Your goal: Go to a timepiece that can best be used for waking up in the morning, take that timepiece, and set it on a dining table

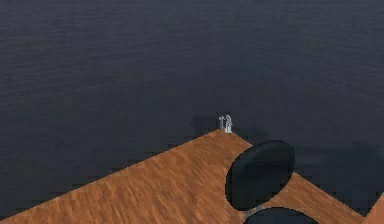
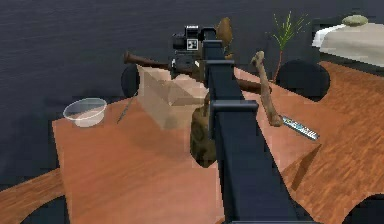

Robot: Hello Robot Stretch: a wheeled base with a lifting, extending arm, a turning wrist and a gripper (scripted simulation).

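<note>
Gripper by box on table, bowl nr edge.

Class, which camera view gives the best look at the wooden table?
The arm side view: the wooden table spreads across it, bearing a clear bowl and a tan box. The forward view offers a wooden corner beside a dark chair, possibly the same table.

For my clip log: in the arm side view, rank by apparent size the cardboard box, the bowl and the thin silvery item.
1. Cardboard box
2. Bowl
3. Thin silvery item
All three sit on one table at similar depth, so the order looks safe.
</note>
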